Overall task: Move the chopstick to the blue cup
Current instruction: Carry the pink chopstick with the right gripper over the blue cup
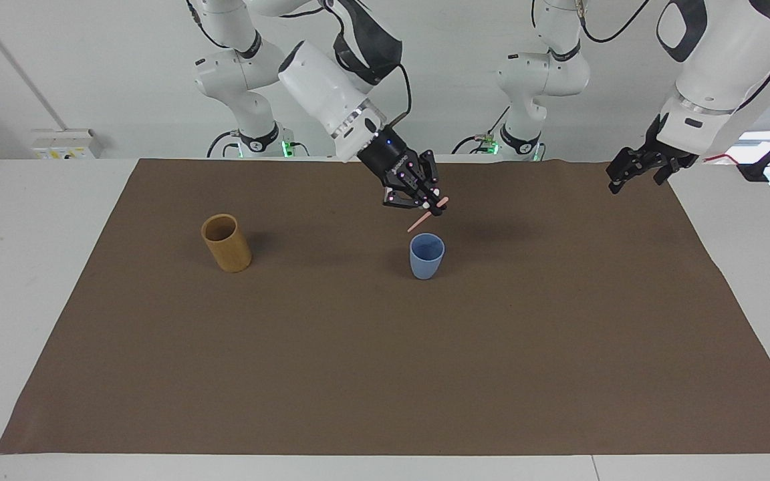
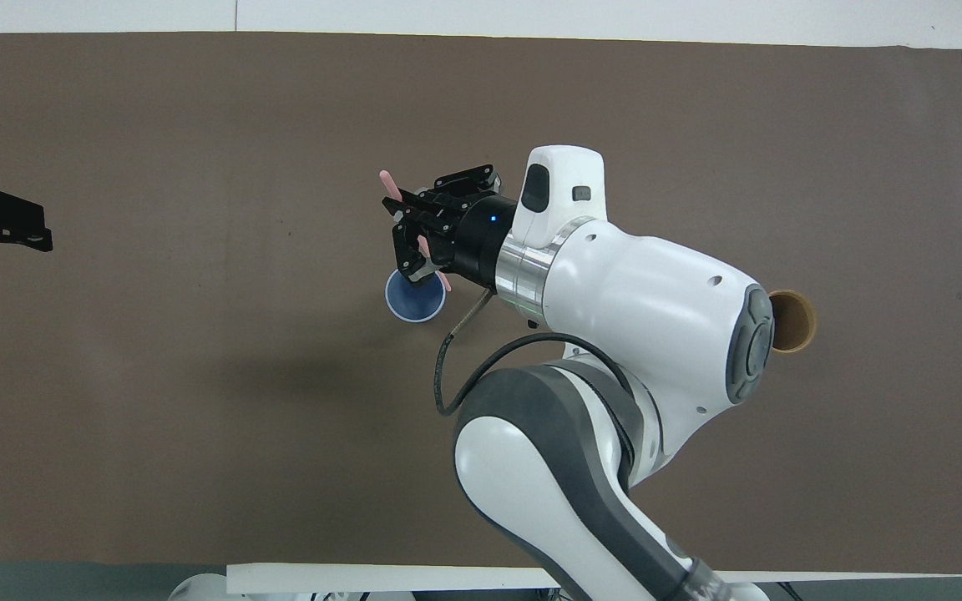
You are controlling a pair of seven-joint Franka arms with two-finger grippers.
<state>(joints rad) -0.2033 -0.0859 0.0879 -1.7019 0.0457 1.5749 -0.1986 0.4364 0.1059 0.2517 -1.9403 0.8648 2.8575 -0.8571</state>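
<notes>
The pale-pink chopstick (image 1: 418, 224) is pinched near its upper end in my right gripper (image 1: 437, 207), which is shut on it. It hangs slanted, its lower tip just above the rim of the light-blue cup (image 1: 426, 257). In the overhead view the right gripper (image 2: 402, 207) and its wrist cover part of the blue cup (image 2: 410, 306), and the chopstick's upper end (image 2: 387, 180) sticks out past the fingers. My left gripper (image 1: 625, 175) waits open and holds nothing, over the mat at the left arm's end; it is also at the overhead view's edge (image 2: 26, 236).
A taller tan cup (image 1: 226, 244) stands on the brown mat (image 1: 385, 367) toward the right arm's end. In the overhead view the right arm hides most of the tan cup (image 2: 797, 321). White tabletop (image 1: 24, 267) surrounds the mat.
</notes>
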